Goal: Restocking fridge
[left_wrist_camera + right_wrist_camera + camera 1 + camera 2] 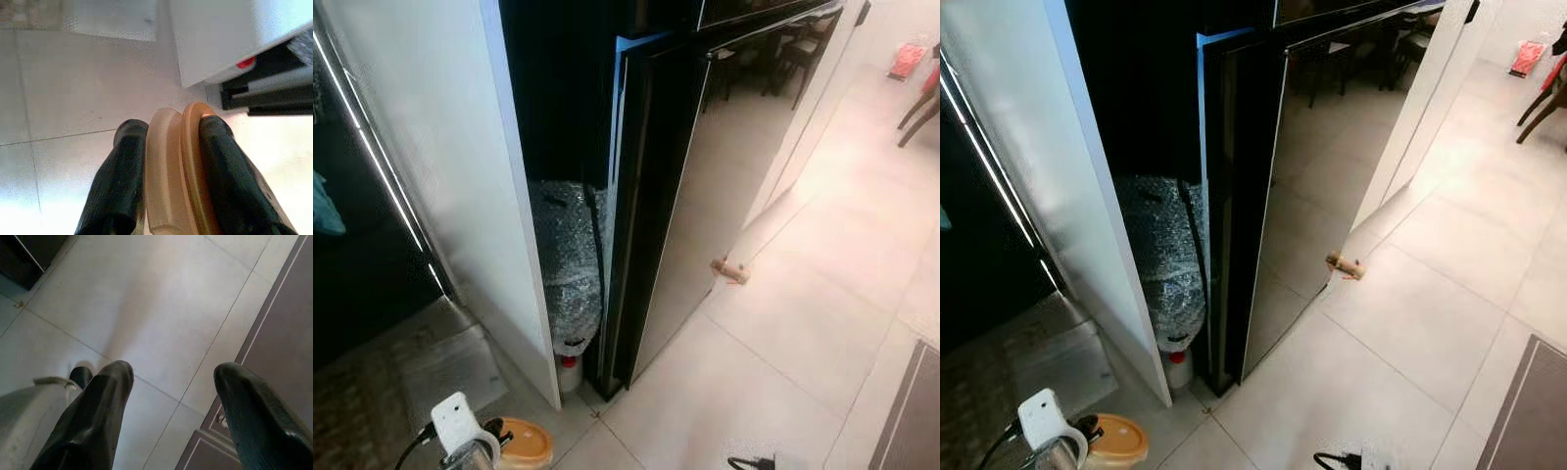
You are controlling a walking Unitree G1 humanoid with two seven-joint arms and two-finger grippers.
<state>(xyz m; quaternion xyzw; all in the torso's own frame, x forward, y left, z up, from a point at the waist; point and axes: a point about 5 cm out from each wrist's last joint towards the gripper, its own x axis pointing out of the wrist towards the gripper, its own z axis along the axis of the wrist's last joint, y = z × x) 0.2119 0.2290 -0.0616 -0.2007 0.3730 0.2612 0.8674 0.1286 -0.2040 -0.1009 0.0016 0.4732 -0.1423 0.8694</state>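
The tall black glossy fridge stands ahead with its door shut, seen at an angle. My left gripper is shut on a round tan container with an orange lid, held on edge between the two black fingers. In the head view the container sits low at the bottom left, beside the white wrist mount. My right gripper hangs open over the tiled floor, with nothing between its fingers.
A white panel stands left of the fridge. In the gap between them are a bubble-wrapped bundle and a bottle with a red cap. A small wooden doorstop lies on the pale floor tiles. Chairs stand far right.
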